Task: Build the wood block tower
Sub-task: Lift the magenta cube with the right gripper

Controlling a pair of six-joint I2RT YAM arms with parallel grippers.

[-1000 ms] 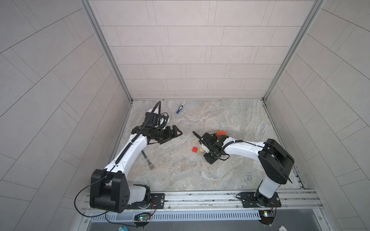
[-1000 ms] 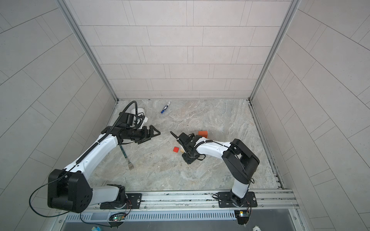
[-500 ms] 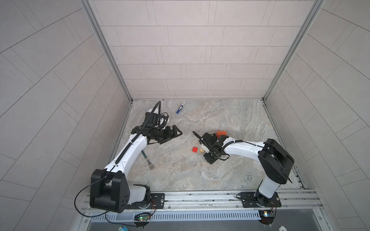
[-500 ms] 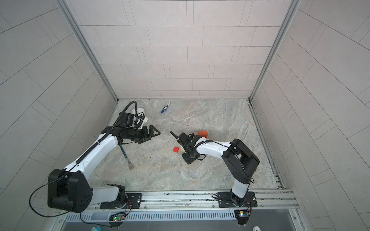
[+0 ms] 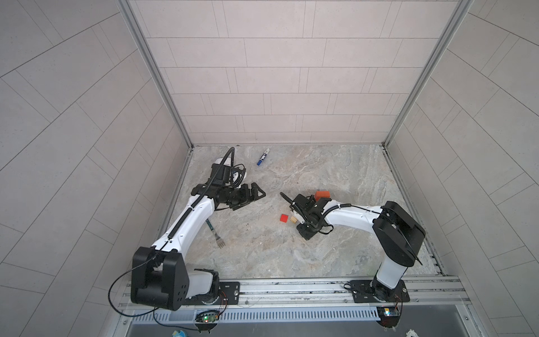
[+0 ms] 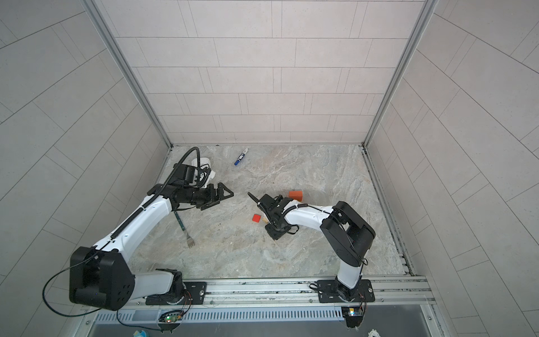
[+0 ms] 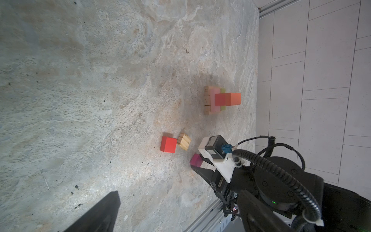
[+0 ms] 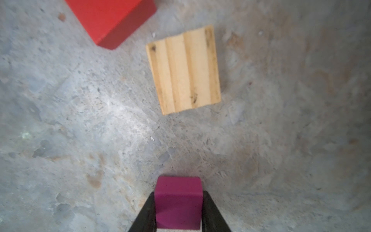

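Note:
The tower (image 7: 220,99) has tan bars at the base, a pink and lime layer, and red and orange pieces on top; in both top views only its orange top (image 5: 321,194) (image 6: 295,195) shows behind the right wrist. A red cube (image 5: 283,218) (image 8: 112,20) and a tan cube (image 5: 293,219) (image 8: 184,70) lie side by side on the floor. My right gripper (image 8: 178,193) is shut on a magenta cube (image 8: 178,202) (image 7: 196,160), close to the floor beside the tan cube. My left gripper (image 5: 253,200) hangs open and empty, well left of the blocks.
A blue-capped marker (image 5: 263,156) lies near the back wall. A fork (image 5: 215,233) rests on the floor under the left arm. A white timer (image 6: 201,162) is partly hidden behind the left wrist. Tiled walls enclose the stone floor (image 5: 291,262) on three sides.

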